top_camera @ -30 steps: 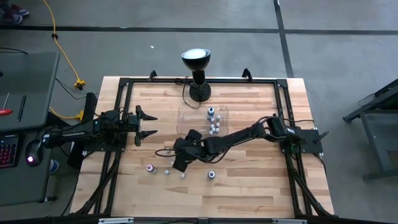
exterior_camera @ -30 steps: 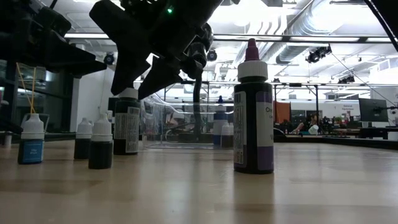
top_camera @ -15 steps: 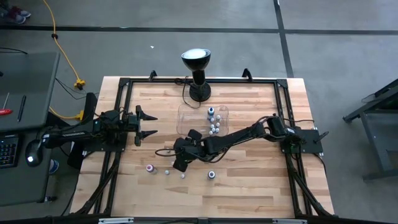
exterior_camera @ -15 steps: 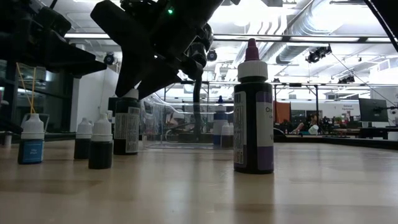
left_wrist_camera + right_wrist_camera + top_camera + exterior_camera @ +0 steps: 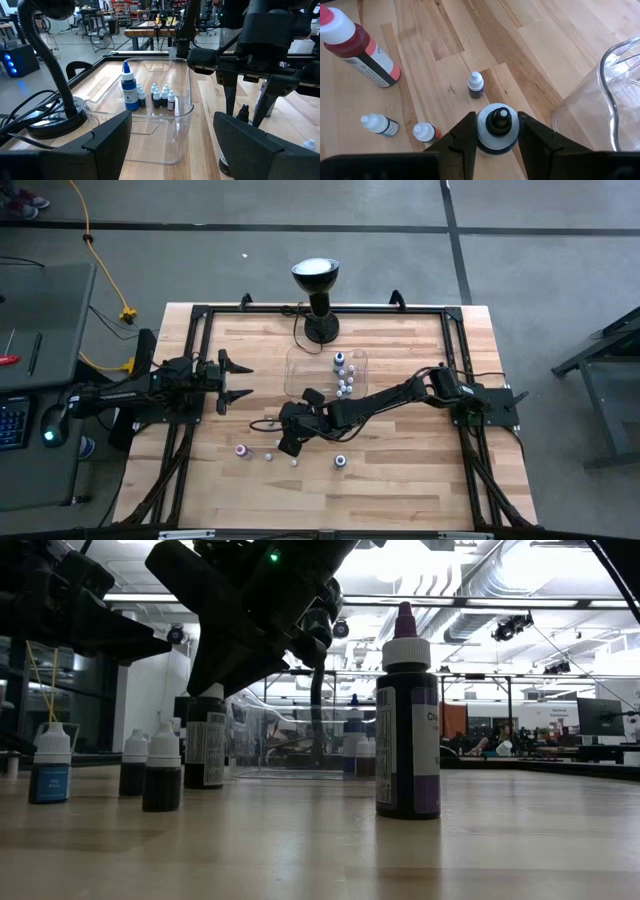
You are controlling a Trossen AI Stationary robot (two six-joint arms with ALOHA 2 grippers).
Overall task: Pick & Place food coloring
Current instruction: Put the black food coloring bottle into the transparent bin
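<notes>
Beside the clear tray (image 5: 615, 90) on the table (image 5: 530, 45), my right claw (image 5: 496, 131) grips a dark, white-collared, black-tipped food coloring bottle (image 5: 497, 129).

My right claw (image 5: 497, 131) hides the white-capped dark dropper bottle (image 5: 497, 131) below its cap; big red-labelled bottle (image 5: 357, 47) cut off at frame edge; tray bottles' colours too small overhead.

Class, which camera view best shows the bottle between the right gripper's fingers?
Right wrist view: the bottle sits capped between both fingers. Low view shows its labelled side under the right gripper. High view hides it; left wrist shows it only partly.
</notes>
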